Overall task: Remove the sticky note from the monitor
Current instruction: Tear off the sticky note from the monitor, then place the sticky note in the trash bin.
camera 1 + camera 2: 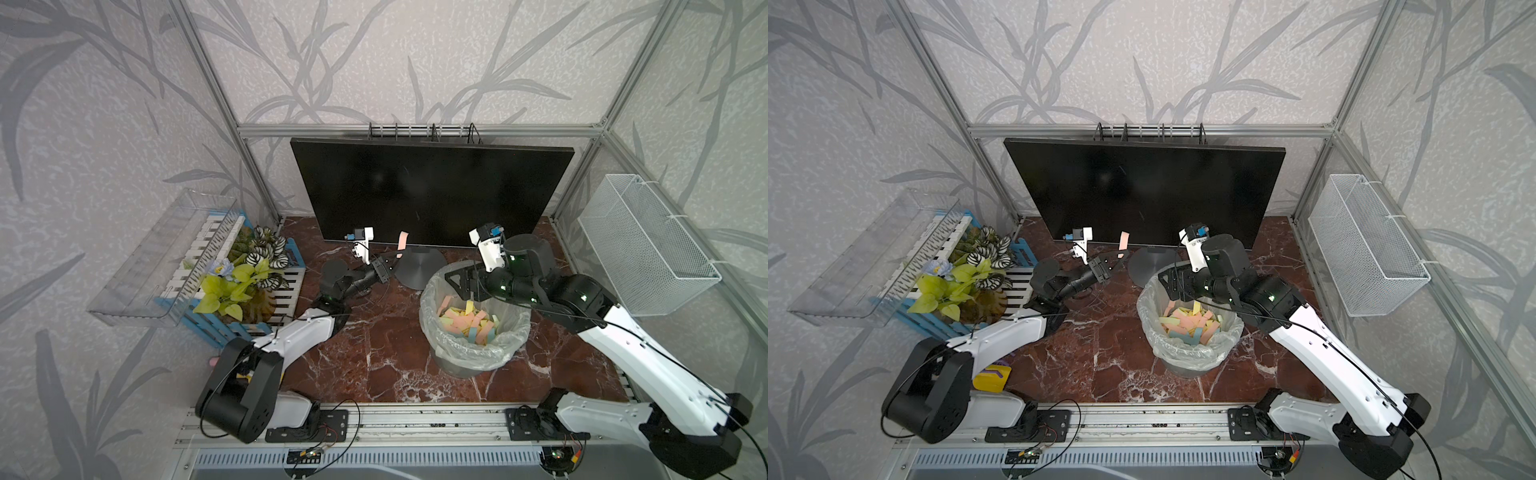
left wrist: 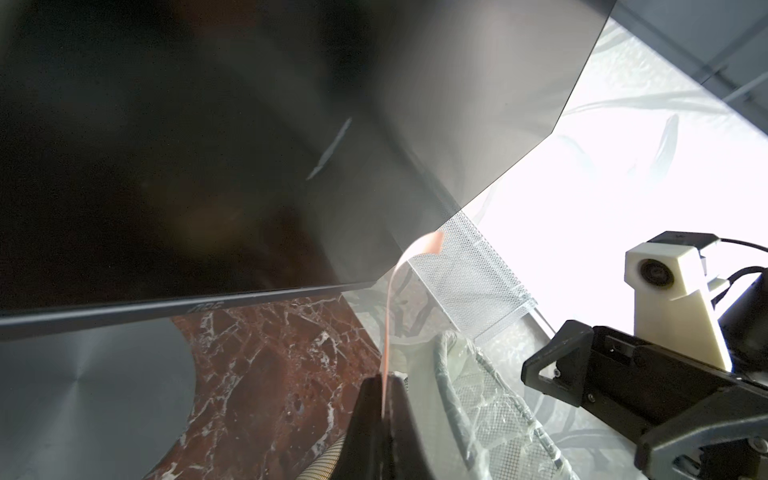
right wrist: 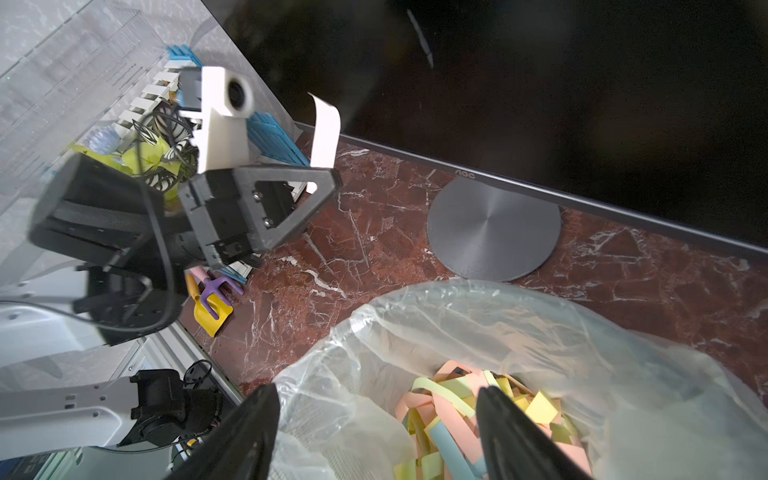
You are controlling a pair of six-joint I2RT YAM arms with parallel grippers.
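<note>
Red marble tabletop (image 1: 374, 353), leaf-patterned walls (image 1: 415, 62), left tool (image 2: 385, 388) pinching pink sticky note (image 1: 402, 240), right tool (image 3: 376, 388) gaping

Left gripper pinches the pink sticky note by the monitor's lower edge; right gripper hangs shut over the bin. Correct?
Wrong on one point: the right gripper is open over the bin, as the right wrist view shows. The rest holds.

Pink sticky note (image 1: 402, 240) before a dark monitor (image 1: 432, 187)
The sticky note is pinched upright at its lower end, top curled, near the monitor's bottom edge.
</note>
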